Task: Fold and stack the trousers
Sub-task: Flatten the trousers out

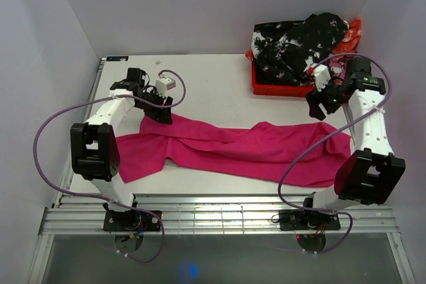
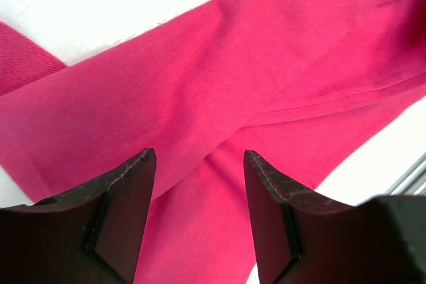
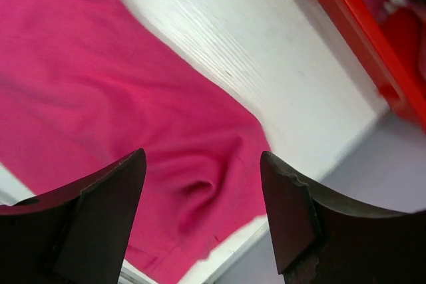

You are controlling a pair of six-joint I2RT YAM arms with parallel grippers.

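Observation:
The magenta-pink trousers [image 1: 239, 147] lie spread across the white table, legs running left to right, loosely folded over themselves. They fill the left wrist view [image 2: 219, 98] and lie under the right wrist view [image 3: 100, 91]. My left gripper [image 1: 160, 114] is open and empty, just above the cloth's upper left edge; its dark fingers [image 2: 126, 211] straddle a fold. My right gripper [image 1: 318, 108] is open and empty, raised above the right end of the trousers near the crate; its fingers [image 3: 293, 211] frame a wrinkle at the cloth's corner.
A red plastic crate [image 1: 279, 88] holding black-and-white patterned clothes [image 1: 299, 44] stands at the back right; its rim shows in the right wrist view [image 3: 359, 38]. White walls enclose the table [image 1: 213, 84]. The table's right edge [image 3: 313, 177] is close to the cloth corner.

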